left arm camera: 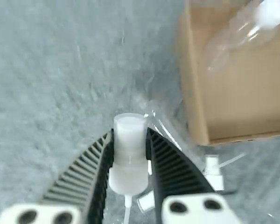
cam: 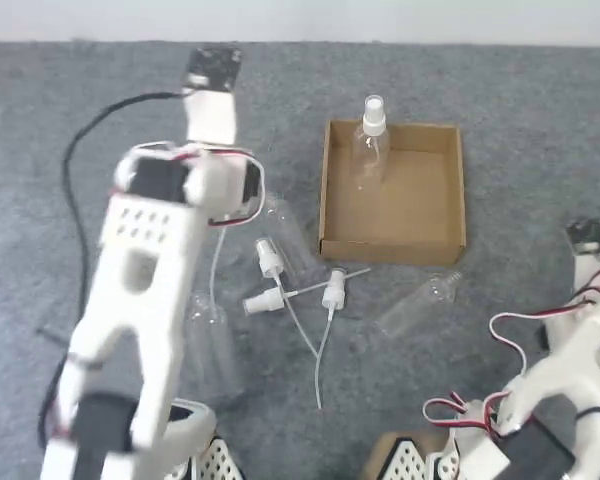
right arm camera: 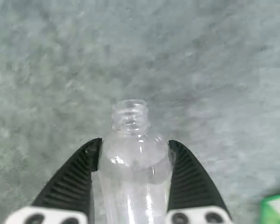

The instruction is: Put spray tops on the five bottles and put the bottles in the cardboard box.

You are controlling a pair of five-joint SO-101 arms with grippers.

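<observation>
Right hand (right arm camera: 134, 143), low at the near right of the worktop (cam: 540, 90): shut round the shoulder of a clear bottle (right arm camera: 130, 179). The neck is open with no top on it. The bottle's long axis runs straight out along the fingers, neck pointing away from the wrist.

Mid-worktop, between the arms: three loose tops (cam: 270, 258) (cam: 264, 300) (cam: 333, 290) in a cluster, tubes splayed. One bare bottle (cam: 420, 303) lies on its side toward the right arm. Another (cam: 215, 345) lies by the left arm.

Left hand (left arm camera: 129, 134), farther off near the box corner on its own side: pinching a white spray top (left arm camera: 129, 161) by the head. The head points away from the wrist and the thin tube trails back toward it. A third bare bottle (cam: 292, 240) lies just past its fingertips.

Farthest: cardboard box (cam: 392, 248), one capped bottle (cam: 370, 150) inside.

Reading: one of five done. The held top and the held neck are well apart, with the loose cluster lying between. The tube end must face the open neck, and at present it points back at the left wrist. My guess is the left hand has to swing round over the neck while the right hand holds the bottle steady. A skewed tube catching the rim looks the likeliest snag
</observation>
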